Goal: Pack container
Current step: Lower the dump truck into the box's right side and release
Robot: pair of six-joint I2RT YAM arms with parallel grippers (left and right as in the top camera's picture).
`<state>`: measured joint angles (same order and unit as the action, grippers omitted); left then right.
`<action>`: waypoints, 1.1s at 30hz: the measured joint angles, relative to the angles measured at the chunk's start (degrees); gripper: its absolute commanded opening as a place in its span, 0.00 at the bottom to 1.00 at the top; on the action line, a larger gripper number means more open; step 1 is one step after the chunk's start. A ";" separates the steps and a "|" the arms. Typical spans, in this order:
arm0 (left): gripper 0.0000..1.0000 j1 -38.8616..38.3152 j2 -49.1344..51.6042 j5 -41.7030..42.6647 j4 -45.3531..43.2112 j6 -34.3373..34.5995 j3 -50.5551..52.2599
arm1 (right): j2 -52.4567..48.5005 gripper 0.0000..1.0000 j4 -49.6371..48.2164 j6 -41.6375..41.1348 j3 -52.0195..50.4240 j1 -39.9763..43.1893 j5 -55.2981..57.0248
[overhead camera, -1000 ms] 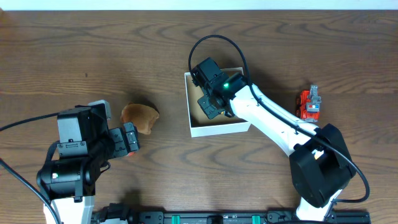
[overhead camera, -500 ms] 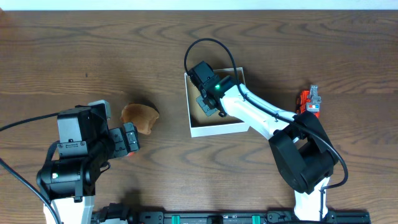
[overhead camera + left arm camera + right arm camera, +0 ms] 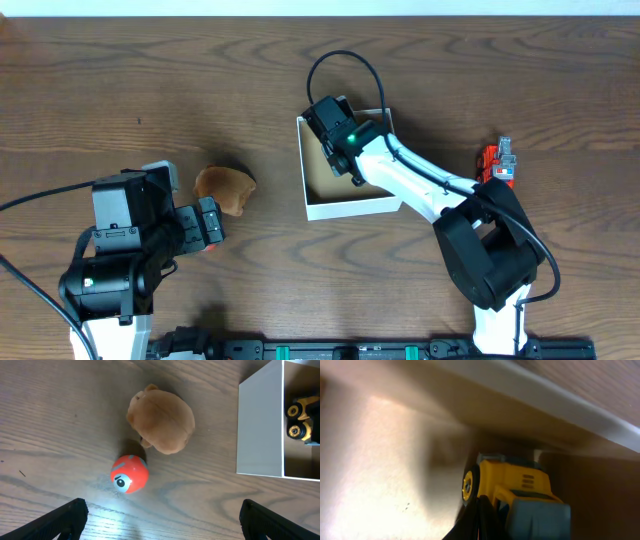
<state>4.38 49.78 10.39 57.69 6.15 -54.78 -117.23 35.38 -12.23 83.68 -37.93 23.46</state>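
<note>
Two toys, a plush (image 3: 162,425) and a red ball (image 3: 130,474), lie left of the container (image 3: 355,207), which sits mid-table. The left claw (image 3: 162,517) is spread wide before them, likely ready for either. The right claw (image 3: 336,142) is in the container's far corner by a yellow truck (image 3: 510,485), probably tucking it aside to leave room. Its grip is closed and empty. No writing is readable.

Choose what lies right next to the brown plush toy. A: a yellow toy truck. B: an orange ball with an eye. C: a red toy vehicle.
B: the orange ball sits right beside the brown plush toy in the left wrist view.
</note>
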 measured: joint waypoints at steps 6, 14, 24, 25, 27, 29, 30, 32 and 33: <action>0.98 0.00 0.00 0.00 0.00 0.00 0.00 | -0.02 0.06 -1.33 -4.98 0.00 0.48 0.87; 0.98 0.00 0.00 0.00 0.00 0.00 0.00 | -0.02 0.03 -1.60 -9.84 0.00 0.48 1.68; 0.98 0.00 0.00 0.00 -0.02 0.00 0.00 | -0.02 0.09 -1.84 -14.23 0.00 0.76 1.81; 0.98 0.00 0.00 0.00 0.00 0.00 0.00 | -0.02 0.10 -2.10 -14.29 0.00 0.90 1.66; 0.98 0.00 0.00 0.00 -0.02 0.00 0.00 | -0.02 0.11 -2.73 -13.55 0.00 1.29 0.81; 0.98 0.00 0.00 0.00 -0.02 0.00 0.00 | -0.02 0.11 -2.95 -12.24 0.00 1.38 -0.20; 0.98 0.00 0.00 0.00 -0.02 0.00 0.00 | -0.02 0.11 -2.97 -11.39 0.00 1.38 -0.92; 0.98 0.00 0.00 0.00 0.00 0.00 0.00 | -0.02 0.13 -2.93 -9.81 0.00 1.31 -2.93; 0.98 0.00 0.00 0.00 -0.02 0.00 0.00 | 0.00 0.15 -2.91 -9.20 0.00 1.29 -3.72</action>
<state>4.38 49.78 10.39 57.67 6.15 -54.78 -117.23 32.47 -21.43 83.68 -36.64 19.75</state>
